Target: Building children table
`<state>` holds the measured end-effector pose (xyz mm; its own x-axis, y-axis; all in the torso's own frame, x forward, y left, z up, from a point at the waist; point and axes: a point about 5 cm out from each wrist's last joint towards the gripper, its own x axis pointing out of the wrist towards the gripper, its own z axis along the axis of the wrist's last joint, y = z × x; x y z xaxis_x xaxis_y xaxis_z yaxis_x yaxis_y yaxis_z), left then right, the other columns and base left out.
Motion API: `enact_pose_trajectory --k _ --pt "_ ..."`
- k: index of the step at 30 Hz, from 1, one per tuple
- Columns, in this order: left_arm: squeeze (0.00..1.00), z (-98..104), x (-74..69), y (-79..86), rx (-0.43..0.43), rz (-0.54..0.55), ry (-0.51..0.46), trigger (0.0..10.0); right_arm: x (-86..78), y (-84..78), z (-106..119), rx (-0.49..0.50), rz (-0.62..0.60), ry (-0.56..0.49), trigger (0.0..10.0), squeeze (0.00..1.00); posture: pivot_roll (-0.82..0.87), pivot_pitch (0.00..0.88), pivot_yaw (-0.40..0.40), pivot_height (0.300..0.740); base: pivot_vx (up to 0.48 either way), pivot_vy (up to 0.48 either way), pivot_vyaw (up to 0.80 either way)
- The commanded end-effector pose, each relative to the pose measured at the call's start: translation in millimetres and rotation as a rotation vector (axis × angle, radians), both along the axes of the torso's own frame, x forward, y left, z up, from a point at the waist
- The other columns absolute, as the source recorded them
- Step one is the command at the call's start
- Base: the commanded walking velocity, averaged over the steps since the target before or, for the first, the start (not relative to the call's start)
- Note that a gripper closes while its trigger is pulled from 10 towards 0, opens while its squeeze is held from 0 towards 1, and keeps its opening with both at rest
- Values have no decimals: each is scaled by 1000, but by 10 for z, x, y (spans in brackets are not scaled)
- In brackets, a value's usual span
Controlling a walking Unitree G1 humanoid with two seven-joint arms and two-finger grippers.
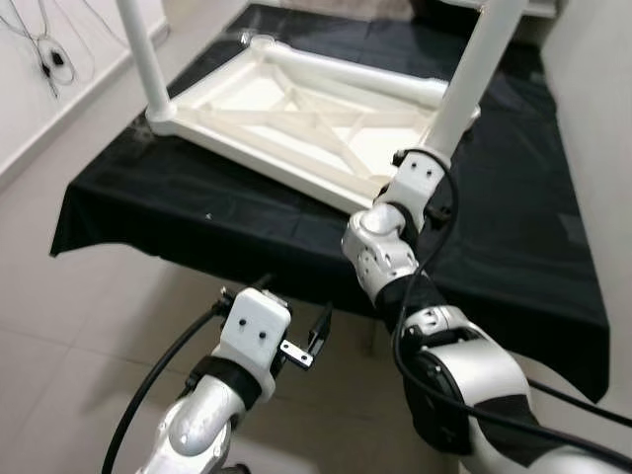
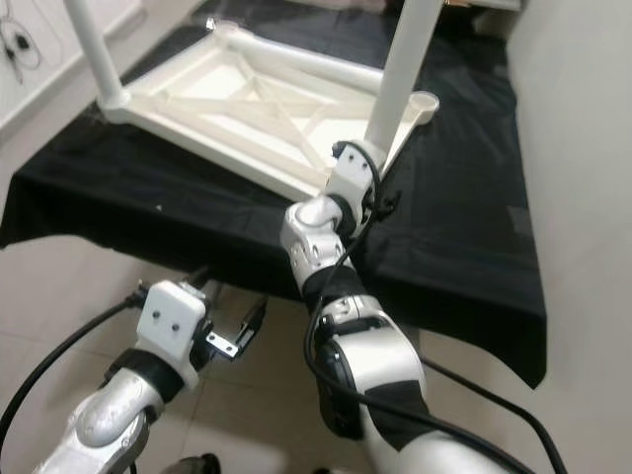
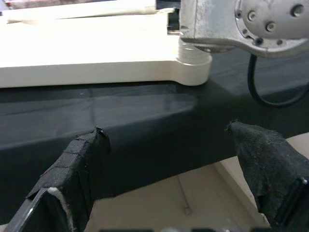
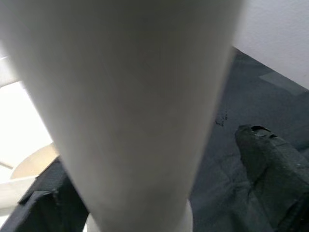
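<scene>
a: where is the table frame point(image 1: 296, 114) lying?
b: it is lying upside down on the black cloth point(image 1: 513, 227) covering the work surface, ribbed underside facing up. two white legs are standing in its corners: the near right leg point(image 1: 472, 84) and the near left leg point(image 1: 143, 54). the tops of both are being cut off by the picture edge

a: what is the right gripper point(image 4: 159, 193) doing?
b: it is sitting at the base of the near right leg, one black finger point(image 4: 270, 159) on each side of it. the leg is blocking most of the wrist view, so whether the pads are pressing on it cannot be told

a: and the left gripper point(image 3: 164, 159)?
b: it is hovering in front of the cloth's front edge, over the tiled floor point(image 1: 59, 326), fingers point(image 3: 72, 169) spread apart and gripping nothing
</scene>
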<state>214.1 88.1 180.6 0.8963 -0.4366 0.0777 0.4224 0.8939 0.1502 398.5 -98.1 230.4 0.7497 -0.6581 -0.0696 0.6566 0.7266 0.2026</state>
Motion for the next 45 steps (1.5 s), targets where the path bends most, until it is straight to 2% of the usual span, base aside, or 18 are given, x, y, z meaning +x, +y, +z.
enact_pose_trajectory --k 1,9,10,13,14,16,17,18,22,23,27,28,29,31,33,36,38,45 --pt "0 -41 -14 -5 2 -2 13 10000 7 -34 25 29 -9 -15 10000 1000 138 183 -57 740 0 0 0" --pt "0 -54 33 -9 7 -5 3 10000 13 18 8 28 78 -55 10000 1000 130 168 -48 740 0 0 0" --pt "0 -53 44 -7 8 -5 1 10000 12 35 -10 33 110 -58 10000 0 128 164 -47 740 0 0 0" --pt "0 -56 67 2 10 -4 -2 10000 -6 66 -72 43 174 -57 10000 0 123 158 -44 740 0 0 0" --pt "0 -61 80 6 12 -6 -4 10000 -41 77 -92 35 233 -94 10000 0 115 149 -40 740 0 0 0" --pt "0 -61 80 6 12 -6 -4 10000 -41 77 -92 35 233 -94 10000 0 115 149 -40 740 0 0 0" --pt "0 -67 94 11 14 -7 -4 10000 -68 89 -102 27 272 -121 10000 0 113 144 -38 740 0 0 0" --pt "0 -73 104 15 14 -8 -5 10000 -113 93 -158 30 318 -115 10000 0 107 139 -36 740 0 0 0" --pt "0 -78 112 17 15 -9 -6 10000 -156 92 -208 26 357 -106 10000 0 104 136 -35 740 0 0 0" --pt "0 -90 127 15 16 -12 -6 10000 -224 76 -293 21 417 -94 10000 0 101 119 -31 740 0 0 0" --pt "0 -101 142 15 18 -14 -7 10000 -294 59 -353 0 461 -90 10000 0 99 115 -29 740 0 0 0" --pt "0 -153 166 28 22 -11 8 10000 -427 16 -468 -45 557 -108 10000 0 76 94 -25 740 0 0 0" --pt "0 -153 166 28 22 -11 8 10000 -427 16 -468 -45 557 -108 10000 0 76 94 -25 740 0 0 0" --pt "0 -260 206 61 -13 7 64 10000 -688 -49 -734 -120 718 -88 10000 0 69 82 -20 740 0 0 0" --pt "0 -367 245 87 -63 30 138 10000 -925 -169 -951 -172 803 -76 10000 0 57 61 -14 740 0 0 0" --pt "0 -367 245 87 -63 30 138 10000 -925 -169 -951 -172 803 -76 10000 0 57 61 -14 740 0 0 0" --pt "0 -476 269 125 -89 74 207 10000 -1117 -244 -1037 -192 843 -74 10000 0 39 34 -5 740 0 0 0" --pt "0 -628 258 143 -109 110 268 10000 -1332 -315 -1072 -163 856 -38 10000 0 5 4 -11 740 0 0 0"
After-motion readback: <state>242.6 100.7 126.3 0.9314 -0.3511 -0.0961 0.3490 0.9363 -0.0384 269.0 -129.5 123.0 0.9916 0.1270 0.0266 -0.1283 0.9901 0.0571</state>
